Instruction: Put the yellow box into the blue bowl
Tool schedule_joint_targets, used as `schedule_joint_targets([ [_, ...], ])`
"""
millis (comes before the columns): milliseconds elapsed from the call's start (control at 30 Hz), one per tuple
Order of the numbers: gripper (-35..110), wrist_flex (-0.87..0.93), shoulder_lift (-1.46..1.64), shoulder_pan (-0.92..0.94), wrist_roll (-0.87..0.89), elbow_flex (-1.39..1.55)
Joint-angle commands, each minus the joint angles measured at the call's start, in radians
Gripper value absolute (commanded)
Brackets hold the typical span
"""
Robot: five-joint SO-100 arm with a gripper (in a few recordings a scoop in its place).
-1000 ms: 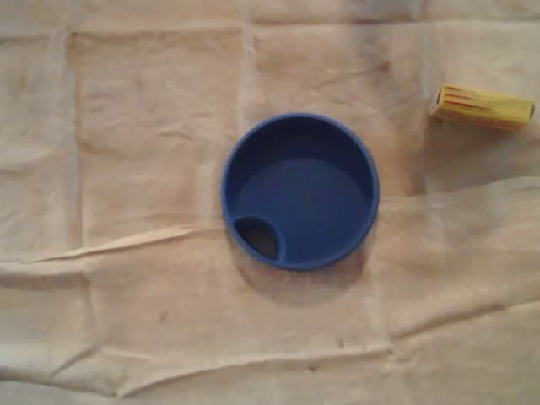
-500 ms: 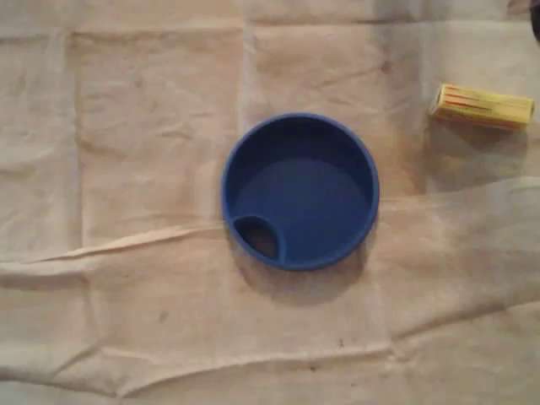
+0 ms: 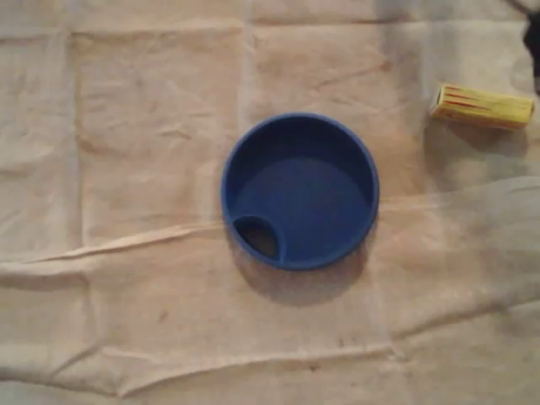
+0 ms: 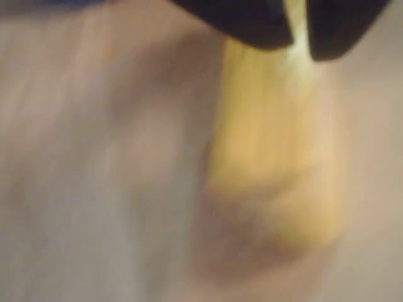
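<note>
**A:** What is changing from half a second ago?

**B:** In the overhead view, the round blue plastic bowl is staying at the centre of the creased beige cloth. The small yellow cardboard box is staying far to its right, well apart from it. At the top right edge, a dark part of the arm is reaching further into the picture than before, and its shadow is deepening over the cloth around the box.

**A:** Which way is the box lying?

**B:** It is lying flat with its long axis running almost left to right, dipping slightly at the right end. Its red-striped end is pointing left, toward the bowl.

**A:** And the jaws?

**B:** In the blurred wrist view, the black gripper is hovering at the top. Its jaws are standing nearly together, holding nothing, with only a thin slit showing yellow. The box is stretching down the picture, directly below them.
</note>
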Motion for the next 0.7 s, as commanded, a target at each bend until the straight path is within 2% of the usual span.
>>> schedule_joint_targets([
  [0,16,-0.002,0.005,-0.005,0.008,-0.120],
  [233,31,0.002,-0.003,-0.005,0.009,-0.120],
  [667,31,0.106,-0.005,0.000,0.009,-0.014],
])
